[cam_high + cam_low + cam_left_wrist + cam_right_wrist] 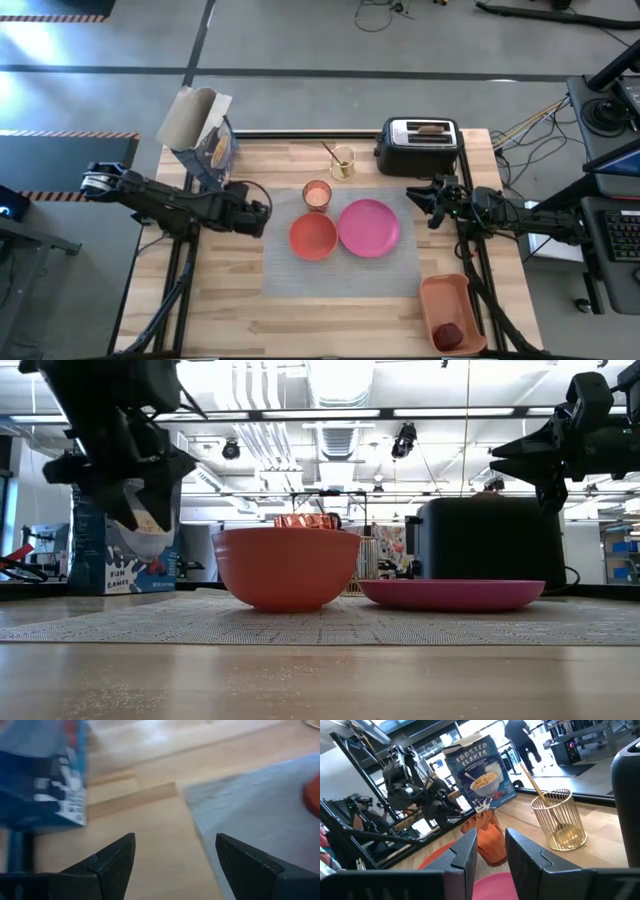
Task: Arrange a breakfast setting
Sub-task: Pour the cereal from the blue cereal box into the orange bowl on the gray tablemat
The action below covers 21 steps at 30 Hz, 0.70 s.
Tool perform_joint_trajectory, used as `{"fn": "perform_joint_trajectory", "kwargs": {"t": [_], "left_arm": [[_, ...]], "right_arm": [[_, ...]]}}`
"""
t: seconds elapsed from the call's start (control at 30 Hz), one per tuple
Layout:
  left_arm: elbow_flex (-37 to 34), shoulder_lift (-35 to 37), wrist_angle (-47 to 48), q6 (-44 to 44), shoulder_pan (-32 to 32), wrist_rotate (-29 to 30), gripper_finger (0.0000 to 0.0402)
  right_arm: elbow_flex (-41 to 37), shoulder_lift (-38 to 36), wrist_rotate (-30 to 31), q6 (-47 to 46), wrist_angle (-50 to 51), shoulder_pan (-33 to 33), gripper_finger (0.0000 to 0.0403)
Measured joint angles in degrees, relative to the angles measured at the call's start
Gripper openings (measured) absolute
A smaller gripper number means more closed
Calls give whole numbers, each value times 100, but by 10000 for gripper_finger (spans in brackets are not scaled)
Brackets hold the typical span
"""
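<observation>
We see the left gripper (262, 215) hanging open and empty above the table's left side, just short of the grey mat (300, 275). The right gripper (418, 198) hovers beside the plate (369, 227), fingers slightly apart, holding nothing. The bowl (313, 237) touches the plate; the cup (317, 195) stands just behind them. The fruit (451, 334) lies in the tray (443, 293).

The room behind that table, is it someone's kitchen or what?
Probably a lab or workshop, not a kitchen: bare concrete floor, ceiling ducts, and desks with screens behind the table.
</observation>
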State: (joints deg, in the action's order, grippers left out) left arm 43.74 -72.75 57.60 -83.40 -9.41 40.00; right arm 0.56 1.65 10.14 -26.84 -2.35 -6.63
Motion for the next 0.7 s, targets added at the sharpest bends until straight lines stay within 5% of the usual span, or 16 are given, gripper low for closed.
{"fn": "perform_joint_trajectory", "kwargs": {"t": [0.27,0.7], "left_arm": [[493,35,1811,-937,-49,-13,260],[677,195,3252,-2473,-156,-897,260]], "right_arm": [[0,0,-1,0,0,0,91],[0,0,0,0,0,0,91]]}}
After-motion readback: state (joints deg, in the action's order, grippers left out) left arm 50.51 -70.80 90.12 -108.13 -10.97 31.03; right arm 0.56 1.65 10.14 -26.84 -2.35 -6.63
